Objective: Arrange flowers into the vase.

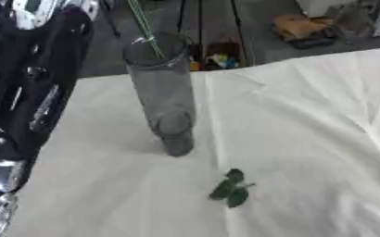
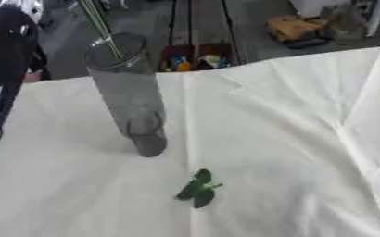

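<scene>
The vase (image 1: 162, 92) is clear, smoke-grey glass, darker at its base. The flower stems (image 1: 144, 23) leaning in its mouth are pale green. Near it, the sprig of leaves (image 1: 232, 187) is dark green. The tablecloth (image 1: 307, 139) is plain cream-white. At the left, the robot's arm (image 1: 31, 92) is glossy black with silver parts.

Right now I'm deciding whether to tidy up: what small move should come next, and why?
Probably lower the green stems further into the vase. The green stems reach only just inside the vase's mouth.
</scene>
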